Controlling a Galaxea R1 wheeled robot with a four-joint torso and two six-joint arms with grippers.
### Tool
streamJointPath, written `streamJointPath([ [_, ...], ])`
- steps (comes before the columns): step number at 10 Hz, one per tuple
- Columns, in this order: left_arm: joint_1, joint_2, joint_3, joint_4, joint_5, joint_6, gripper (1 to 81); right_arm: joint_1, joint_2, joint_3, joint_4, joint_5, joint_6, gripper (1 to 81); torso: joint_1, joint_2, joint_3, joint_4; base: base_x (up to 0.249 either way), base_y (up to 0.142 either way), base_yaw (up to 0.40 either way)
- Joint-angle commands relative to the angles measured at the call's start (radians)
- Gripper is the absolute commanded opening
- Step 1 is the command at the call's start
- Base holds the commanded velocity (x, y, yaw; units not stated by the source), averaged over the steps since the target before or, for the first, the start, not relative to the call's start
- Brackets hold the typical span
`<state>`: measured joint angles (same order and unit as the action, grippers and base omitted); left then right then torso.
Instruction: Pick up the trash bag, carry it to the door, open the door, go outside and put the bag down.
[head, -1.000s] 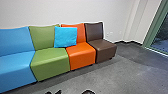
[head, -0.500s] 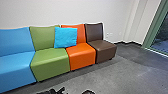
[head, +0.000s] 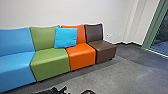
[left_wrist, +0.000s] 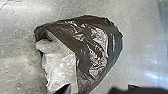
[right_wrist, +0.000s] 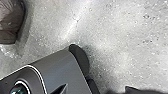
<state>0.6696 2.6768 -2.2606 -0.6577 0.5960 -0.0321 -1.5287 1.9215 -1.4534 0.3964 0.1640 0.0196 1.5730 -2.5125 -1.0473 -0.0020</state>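
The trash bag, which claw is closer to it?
Left, it looks like. The left claw points down at the trash bag, which looks big there. The right claw is off to the bag's side, over floor.

From high on the robot, looked forward and down in the head view, across the grey floor (head: 125, 72) to a row of seats (head: 50, 58) reaching from nine o'clock to the middle, with green-framed glass (head: 161, 35) between two and three o'clock. From the left wrist, faced down, close over the trash bag (left_wrist: 92, 47). From the right wrist, faced down too, just past the robot's own dark plate (right_wrist: 57, 67). Shared floor in all three; shared part of the bag between both wrists.
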Motion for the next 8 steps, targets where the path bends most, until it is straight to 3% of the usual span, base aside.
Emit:
streamJointPath([
  [1, -0.138, 0.006, 0.004, -0.026, 0.064, -0.005, 81.1, 0.037, -0.074, 0.018, 0.012, -0.061, 0.002, 81.1, 0.000, 0.000, -0.091, -0.022, 0.000, 0.000, 0.000],
  [2, -0.140, 0.012, 0.000, -0.026, 0.064, -0.005, 81.1, 0.035, -0.074, 0.016, 0.012, -0.060, 0.002, 81.1, 0.001, -0.001, -0.118, -0.026, 0.000, 0.000, 0.000],
  [3, -0.144, 0.012, -0.002, -0.031, 0.064, -0.005, 81.1, 0.037, -0.072, 0.015, 0.012, -0.060, 0.002, 81.1, 0.002, -0.001, -0.060, -0.010, 0.000, 0.000, 0.000],
  [4, -0.155, 0.011, -0.002, -0.034, 0.065, -0.005, 81.1, 0.041, -0.069, 0.015, 0.013, -0.063, 0.002, 81.1, 0.002, -0.001, -0.092, -0.013, 0.000, 0.000, 0.000],
  [8, -0.152, 0.045, -0.002, -0.039, 0.099, -0.005, 81.1, 0.054, -0.063, 0.009, 0.021, -0.067, 0.002, 81.1, 0.003, -0.001, -0.110, -0.014, 0.000, 0.000, 0.000],
])
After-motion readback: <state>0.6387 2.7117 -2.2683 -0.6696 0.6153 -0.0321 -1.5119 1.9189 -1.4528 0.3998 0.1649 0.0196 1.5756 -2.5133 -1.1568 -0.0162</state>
